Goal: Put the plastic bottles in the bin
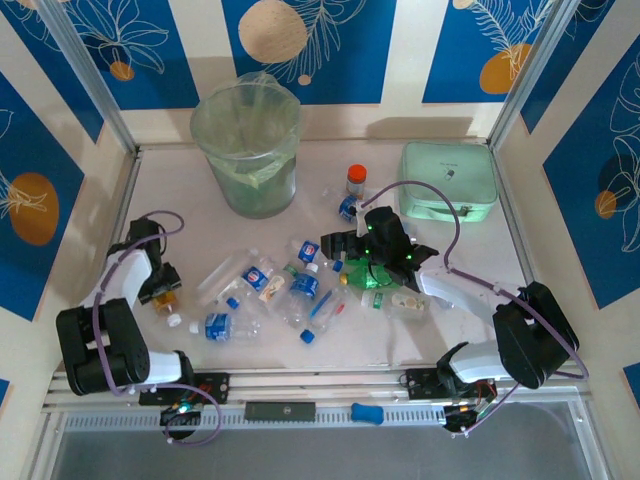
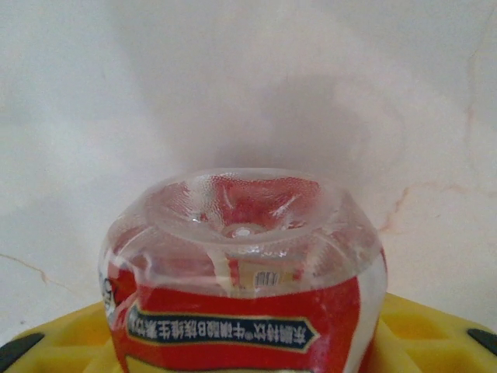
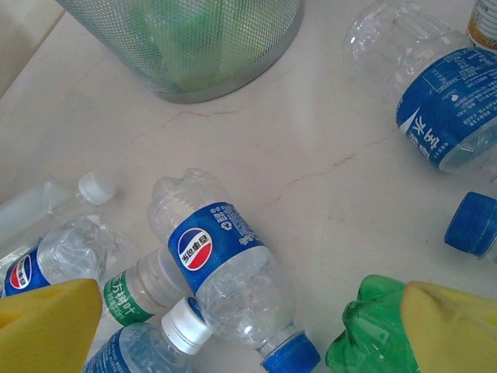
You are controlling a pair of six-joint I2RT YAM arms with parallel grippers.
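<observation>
My left hand point(image 1: 160, 288) pinches a red-labelled bottle point(image 2: 245, 264), base outward, at the left of the surface point(image 1: 330, 165). My right hand point(image 3: 252, 326) is spread over the scattered bottles point(image 1: 265, 290). A green bottle point(image 3: 369, 334) is below one finger point(image 3: 446, 326), and a blue-labelled bottle point(image 3: 221, 264) lies between the fingers. The bin point(image 1: 248, 180) stands beyond, far left.

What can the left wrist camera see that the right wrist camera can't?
Left wrist camera: a red-labelled bottle, seen bottom-first and very close. Right wrist camera: the bin with its mesh wall, blue-labelled bottles lying down, and a green bottle by one finger. Both: yellow fingers and the pale table.
</observation>
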